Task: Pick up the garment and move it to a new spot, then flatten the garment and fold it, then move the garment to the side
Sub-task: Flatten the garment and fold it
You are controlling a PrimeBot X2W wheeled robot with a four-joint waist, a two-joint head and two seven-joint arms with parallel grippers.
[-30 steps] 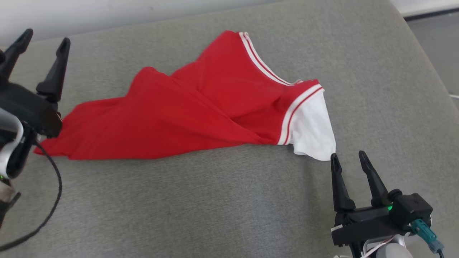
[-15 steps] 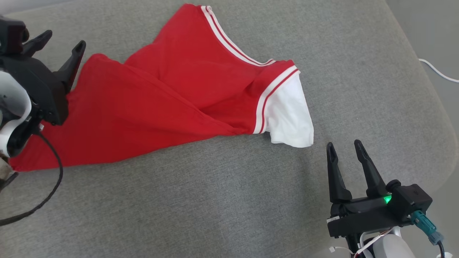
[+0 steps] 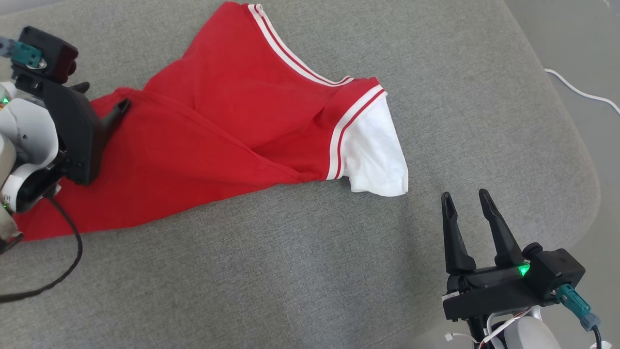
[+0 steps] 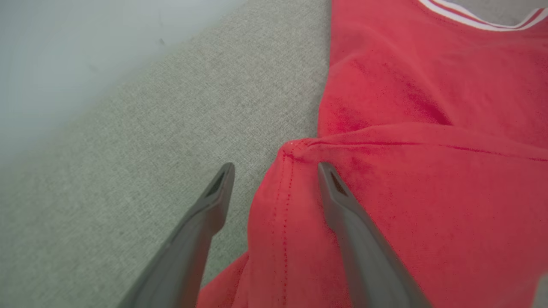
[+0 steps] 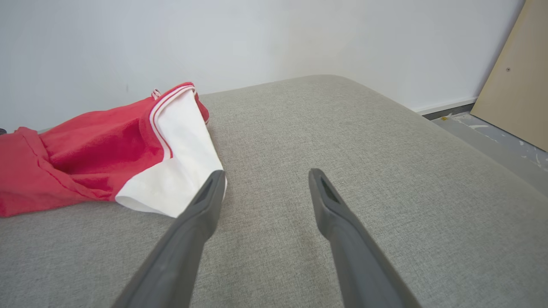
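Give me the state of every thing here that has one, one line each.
garment: rumpled and unfolded on the grey cushion, not gripped.
white sleeve: lying loose at the garment's end.
left gripper: open, fingers astride the garment's hemmed corner.
right gripper: open, empty, over bare cushion near the white sleeve.

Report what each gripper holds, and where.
Nothing is held. The left gripper stands open astride the shirt at its hem; the right gripper is open near the sleeve.

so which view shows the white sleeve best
The head view: the whole white sleeve lies flat, striped band included. The right wrist view gives it low and side-on; the left wrist view faces red fabric.
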